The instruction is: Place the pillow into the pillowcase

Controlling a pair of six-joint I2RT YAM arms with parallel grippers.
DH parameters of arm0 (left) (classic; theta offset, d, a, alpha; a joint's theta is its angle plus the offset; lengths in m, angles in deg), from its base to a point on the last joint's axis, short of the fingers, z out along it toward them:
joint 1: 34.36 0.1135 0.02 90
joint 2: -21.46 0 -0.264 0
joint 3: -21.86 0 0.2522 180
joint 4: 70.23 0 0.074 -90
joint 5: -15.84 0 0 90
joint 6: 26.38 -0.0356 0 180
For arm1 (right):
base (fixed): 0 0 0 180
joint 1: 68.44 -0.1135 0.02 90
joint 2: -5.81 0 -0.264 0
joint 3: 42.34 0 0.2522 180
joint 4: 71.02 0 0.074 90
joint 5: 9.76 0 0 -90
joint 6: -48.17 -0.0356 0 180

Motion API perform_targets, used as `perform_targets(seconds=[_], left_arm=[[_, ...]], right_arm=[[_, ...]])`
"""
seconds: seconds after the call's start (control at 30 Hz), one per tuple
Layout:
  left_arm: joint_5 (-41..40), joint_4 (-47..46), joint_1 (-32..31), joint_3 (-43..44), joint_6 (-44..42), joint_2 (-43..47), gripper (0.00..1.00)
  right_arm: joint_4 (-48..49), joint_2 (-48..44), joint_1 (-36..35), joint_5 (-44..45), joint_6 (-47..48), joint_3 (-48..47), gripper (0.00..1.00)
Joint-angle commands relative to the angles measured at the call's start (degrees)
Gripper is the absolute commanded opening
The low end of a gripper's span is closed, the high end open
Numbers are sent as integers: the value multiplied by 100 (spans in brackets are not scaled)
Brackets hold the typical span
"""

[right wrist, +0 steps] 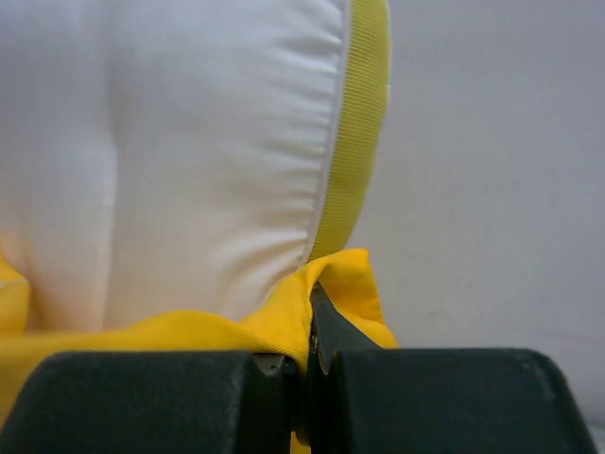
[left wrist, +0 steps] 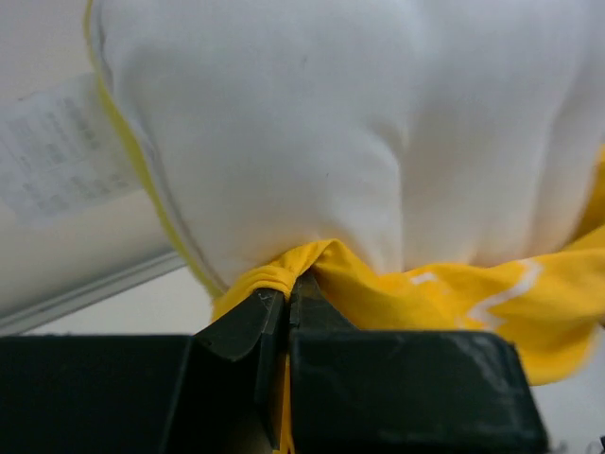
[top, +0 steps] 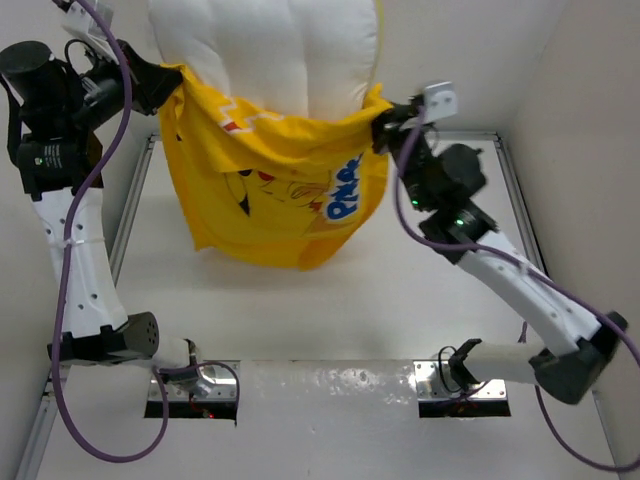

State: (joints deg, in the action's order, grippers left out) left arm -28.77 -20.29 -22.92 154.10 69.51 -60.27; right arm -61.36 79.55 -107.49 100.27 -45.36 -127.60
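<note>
Both arms are up at the far side of the desk point(top: 330, 310), 1 on each end of the pillowcase point(top: 275, 180) mouth. The left gripper point(top: 176, 78) has its jaws clamped on a bunched yellow corner of the case at upper left. In the left wrist view the jaws press together with a fold of yellow cloth pinched between them, and the pillow point(top: 265, 50) bulges right above. The right gripper point(top: 384, 118) is the same, jaws closed tight on the opposite corner of the mouth. The right wrist view shows the fabric nipped between them just below the pillow's yellowish side seam. The pillow stands in the open mouth between the 2 grippers. Its lower end is inside the case, and its plump cream top sticks out above the yellow rim toward the far edge of the top view (how deep it reaches inside I cannot tell; the cloth hides it). The mouth edge runs across the pillow's front from 1 gripper to the other, sagging a little in the middle. Below that the case hangs loose and creased, Pikachu face and blue lettering toward the top camera.
</note>
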Motion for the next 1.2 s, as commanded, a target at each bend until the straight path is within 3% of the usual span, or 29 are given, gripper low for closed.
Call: perform_targets(seconds=[0.0, 0.1, 0.3, 0.37, 0.4, 0.43, 0.5, 0.53, 0.57, 0.6, 0.63, 0.67, 0.7, 0.73, 0.8, 0.83, 0.9, 0.93, 0.97, 1.0, 1.03, 1.07, 1.1, 1.13, 1.17], left_arm=[[-117, -630, -28, 151, 88, 456, 0], [-118, -1059, -28, -894, 245, 694, 0], [-883, -736, -19, 430, -17, 553, 0], [-410, -682, -28, 91, 25, 702, 0], [-234, -970, -28, -269, 165, 764, 0], [-206, -1269, -28, -568, 271, 764, 0], [-1011, -1027, 24, 180, 281, 309, 0], [-1249, -669, 68, 1568, 272, 55, 0], [-1382, -587, 112, 2200, 272, -287, 0], [-1322, -604, 113, 2545, 264, -299, 0], [-1000, -786, 113, 2488, 298, -195, 0], [-762, -710, 113, 2400, 307, -72, 0], [-542, -587, 95, 2165, 307, 8, 0], [-313, -943, 86, 674, 447, 208, 0], [-231, -1673, 8, -1387, 554, 737, 0], [-467, -1589, -28, -1441, 527, 668, 0], [-705, -759, -19, -350, 239, -190, 0], [-889, 291, -19, 2094, 46, -681, 0], [-969, 562, 7, 3493, 26, -1521, 0], [-1031, 487, 7, 4751, -104, -1643, 0], [-1136, 182, 7, 4398, -401, -1487, 0], [-1233, -283, -2, 3342, -465, -433, 0], [-1338, -966, 7, 1086, -553, 204, 0], [-1183, -564, -2, 664, -1041, 471, 0], [-1016, -490, -45, -98, -1063, 570, 0]], right_arm=[[-864, -877, -41, -456, 432, -104, 0], [-1119, -984, -33, -264, 581, 155, 0], [-1980, -1070, -42, -439, 757, -1752, 0], [-1869, -1316, -42, -212, 879, -1211, 0], [-1337, -1431, -42, 147, 1002, -381, 0], [-1227, -1449, -42, 324, 1143, -225, 0], [-1926, -1188, -50, 388, 1294, -1334, 0], [-2259, -838, -50, 83, 1215, -2036, 0], [-2550, -660, -50, -120, 1040, -2687, 0], [-2884, -528, -42, -288, 960, -3703, 0], [-2965, -457, -50, -420, 916, -3930, 0], [-3027, -552, -50, -325, 942, -3924, 0], [-2853, -745, -42, -150, 977, -3036, 0], [-2478, -1016, -42, -18, 1038, -2166, 0], [-1328, -1581, -42, 439, 1258, -130, 0], [-1436, -1529, -42, 527, 1319, -83, 0], [-2243, -1003, -42, 415, 1285, -1500, 0], [-2489, -793, -42, 248, 1224, -2290, 0], [-2744, -321, -50, -188, 1006, -3951, 0], [-3216, -98, -42, -375, 899, -4655, 0], [-3386, 52, -42, -508, 802, -5149, 0], [-3484, 71, -42, -544, 801, -5006, 0], [-3389, -329, -50, -292, 845, -4344, 0], [-2979, -681, -50, -63, 932, -3284, 0], [-1722, -998, -33, 209, 1203, -1150, 0]])
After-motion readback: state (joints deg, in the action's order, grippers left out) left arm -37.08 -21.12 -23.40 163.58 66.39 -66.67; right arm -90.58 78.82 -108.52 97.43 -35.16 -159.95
